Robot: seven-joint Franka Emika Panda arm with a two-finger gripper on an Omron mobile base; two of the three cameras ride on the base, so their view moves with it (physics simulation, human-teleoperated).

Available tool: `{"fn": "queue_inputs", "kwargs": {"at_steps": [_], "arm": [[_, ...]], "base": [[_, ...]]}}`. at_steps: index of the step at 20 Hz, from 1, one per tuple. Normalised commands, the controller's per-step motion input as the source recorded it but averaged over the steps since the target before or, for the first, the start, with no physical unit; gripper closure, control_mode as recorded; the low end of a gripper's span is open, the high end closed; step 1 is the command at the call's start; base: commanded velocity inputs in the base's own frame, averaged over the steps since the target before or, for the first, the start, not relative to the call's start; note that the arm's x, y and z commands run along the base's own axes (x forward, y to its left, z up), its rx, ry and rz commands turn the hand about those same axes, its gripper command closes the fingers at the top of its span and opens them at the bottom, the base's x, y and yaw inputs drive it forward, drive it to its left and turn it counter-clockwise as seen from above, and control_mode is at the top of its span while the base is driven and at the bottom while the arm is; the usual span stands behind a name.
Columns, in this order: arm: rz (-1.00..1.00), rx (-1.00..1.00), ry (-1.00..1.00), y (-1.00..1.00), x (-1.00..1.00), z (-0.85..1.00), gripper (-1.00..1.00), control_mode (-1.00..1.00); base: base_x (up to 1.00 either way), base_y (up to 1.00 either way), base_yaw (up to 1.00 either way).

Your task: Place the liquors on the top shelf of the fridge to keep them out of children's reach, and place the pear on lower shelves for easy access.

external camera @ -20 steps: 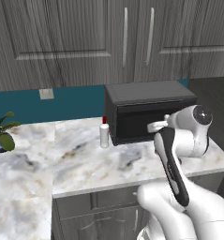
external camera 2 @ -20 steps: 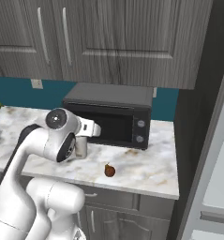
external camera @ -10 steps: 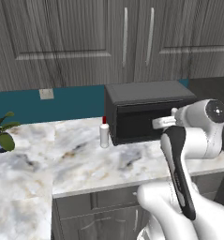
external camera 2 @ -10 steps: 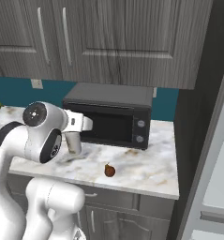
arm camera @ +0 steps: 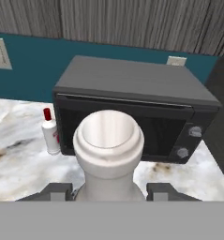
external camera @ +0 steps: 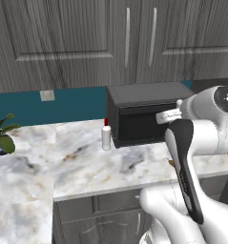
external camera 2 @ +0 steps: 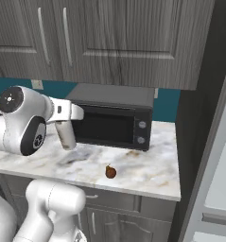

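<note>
while your gripper [arm camera: 108, 194] is clamped on the pale slim-necked liquor bottle [arm camera: 108, 154], raised before the black microwave [arm camera: 132, 108], swing gently: it could slip or strike the tall grey fridge [external camera 2: 213, 156] at right, close to the marble countertop [external camera 2: 147, 165].

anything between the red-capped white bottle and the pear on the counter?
No. In the left base view, the black microwave sits right of the red-capped white bottle; the right base view shows the small brown pear before it.

Marbled counter [external camera: 87, 167], black microwave [external camera 2: 112, 123] at the far side, red-capped white bottle [external camera: 106, 135] just left of it, pear [external camera 2: 110, 172] near the front edge, potted plant [external camera: 1, 139] far left
</note>
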Motion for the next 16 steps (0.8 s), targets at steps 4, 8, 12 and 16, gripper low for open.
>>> {"fn": "queue_inputs", "kwargs": {"at_steps": [4,8,12,16], "arm": [[0.0,-0.02,0.0,0.01,-0.11,0.07,1.0,1.0],[0.0,0.0,0.0,0.0,0.0,0.0,1.0,1.0],[0.0,0.0,0.0,0.0,0.0,0.0,1.0,1.0],[0.0,0.0,0.0,0.0,0.0,0.0,1.0,1.0]], "base": [[-0.38,0.0,0.0],[-0.45,-0.02,0.0],[-0.5,-0.17,0.0],[-0.53,-0.41,0.0]]}}
